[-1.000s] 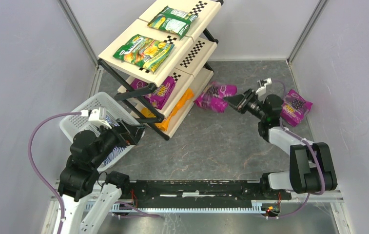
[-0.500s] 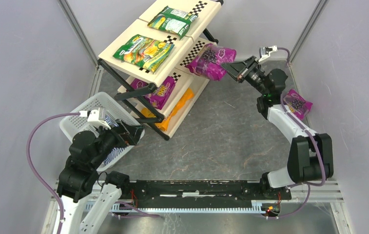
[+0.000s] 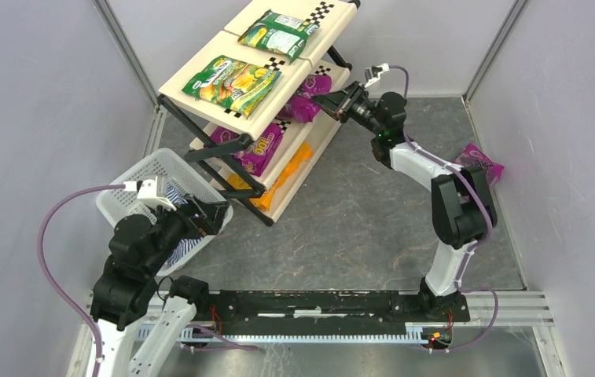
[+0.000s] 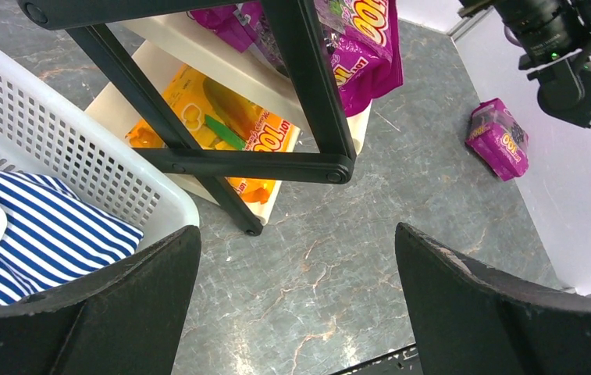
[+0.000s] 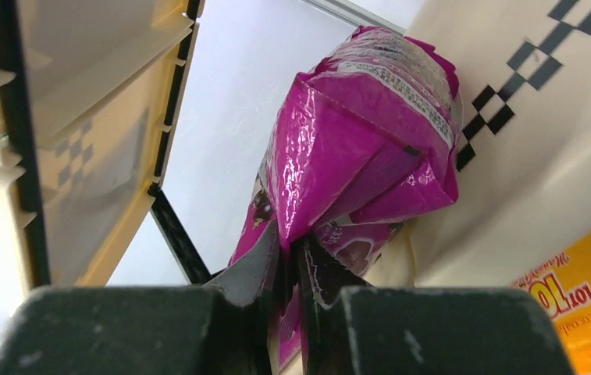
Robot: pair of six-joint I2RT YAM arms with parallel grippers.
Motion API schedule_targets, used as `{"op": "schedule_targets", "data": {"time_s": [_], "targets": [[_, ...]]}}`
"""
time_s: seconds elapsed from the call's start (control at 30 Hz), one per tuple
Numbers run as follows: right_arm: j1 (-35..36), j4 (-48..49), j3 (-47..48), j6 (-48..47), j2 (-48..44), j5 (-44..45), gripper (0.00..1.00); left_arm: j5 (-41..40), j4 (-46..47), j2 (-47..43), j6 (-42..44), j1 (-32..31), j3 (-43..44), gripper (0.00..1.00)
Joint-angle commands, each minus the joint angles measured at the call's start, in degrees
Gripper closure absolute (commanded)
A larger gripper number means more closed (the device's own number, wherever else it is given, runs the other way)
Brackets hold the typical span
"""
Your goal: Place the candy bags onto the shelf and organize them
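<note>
The shelf (image 3: pixel 327 33) stands at the back left. Two green candy bags (image 3: pixel 231 82) lie on its top tier. A purple bag (image 3: pixel 256 149) lies on the middle tier and an orange bag (image 3: pixel 282 177) on the bottom tier. My right gripper (image 3: pixel 332 102) is shut on another purple bag (image 3: pixel 306 98) and holds it in over the right end of the middle tier; in the right wrist view the gripper (image 5: pixel 290 258) pinches this bag (image 5: pixel 362 148) by its edge. One more purple bag (image 3: pixel 479 161) lies on the floor at the right. My left gripper (image 3: pixel 211 216) is open and empty.
A white mesh basket (image 3: pixel 133 184) with a blue-white striped cloth (image 4: pixel 34 242) stands under my left gripper (image 4: pixel 296 297), beside the shelf's black front leg (image 4: pixel 222 164). The grey floor runs to side walls at left and right.
My right gripper lifted the purple bag off the floor and carried it left and back, from the open floor to the shelf's middle tier. The left arm has barely moved.
</note>
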Motion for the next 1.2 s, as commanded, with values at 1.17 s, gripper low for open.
{"op": "schedule_targets", "data": {"time_s": [1.17], "targets": [[8.2, 10.0, -0.3, -1.9, 3.9, 8.1, 0.7, -2.9, 9.6, -3.8, -1.8, 0.2, -5.4, 0.0]]}}
